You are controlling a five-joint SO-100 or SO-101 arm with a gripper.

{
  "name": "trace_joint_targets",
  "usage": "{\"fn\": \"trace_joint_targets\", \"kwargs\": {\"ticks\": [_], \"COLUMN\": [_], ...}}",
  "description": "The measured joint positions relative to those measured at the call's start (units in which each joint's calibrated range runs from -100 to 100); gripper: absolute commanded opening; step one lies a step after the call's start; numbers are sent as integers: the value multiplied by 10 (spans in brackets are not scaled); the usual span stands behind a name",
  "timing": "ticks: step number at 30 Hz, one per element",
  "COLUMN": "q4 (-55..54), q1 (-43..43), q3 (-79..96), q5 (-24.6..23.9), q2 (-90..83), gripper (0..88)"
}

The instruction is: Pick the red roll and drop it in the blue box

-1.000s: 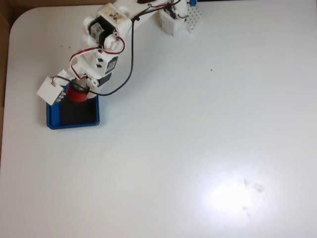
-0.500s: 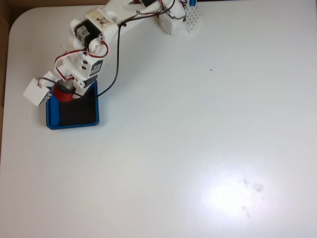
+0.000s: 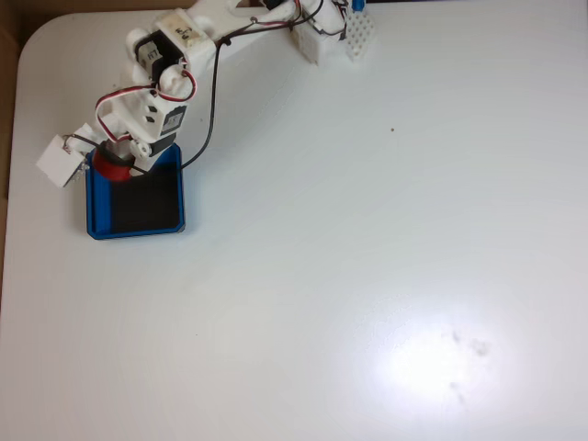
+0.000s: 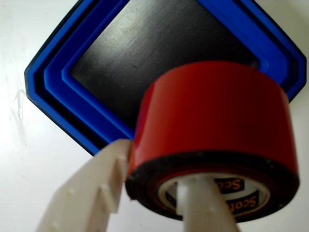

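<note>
Roll [image 4: 212,130] clamped in claw [image 4: 159,193], one finger through the core, one outside; hanging over box [image 3: 135,230] near its top-left corner in the fixed view. Carry step nearly done. Next, probably: open and drop.

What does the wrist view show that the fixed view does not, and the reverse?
Wrist view alone: one white gripper finger passing through the pale hollow core of the small red tape roll, the other finger outside it, and printed letters inside the core. Fixed view alone: the white arm with its black and red cables, the wide white table, and the white block by the table's top edge. Both: the red tape roll held over the shallow blue box with its black floor.
</note>
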Motion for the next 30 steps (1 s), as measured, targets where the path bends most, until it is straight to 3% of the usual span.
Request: {"fn": "trace_joint_targets", "kwargs": {"ticks": [6, 13, 30], "q4": [0, 0, 1], "q1": [0, 0, 0], "q3": [0, 0, 1], "q5": [0, 0, 0], "q2": [0, 0, 0], "gripper": [16, 86, 91]}}
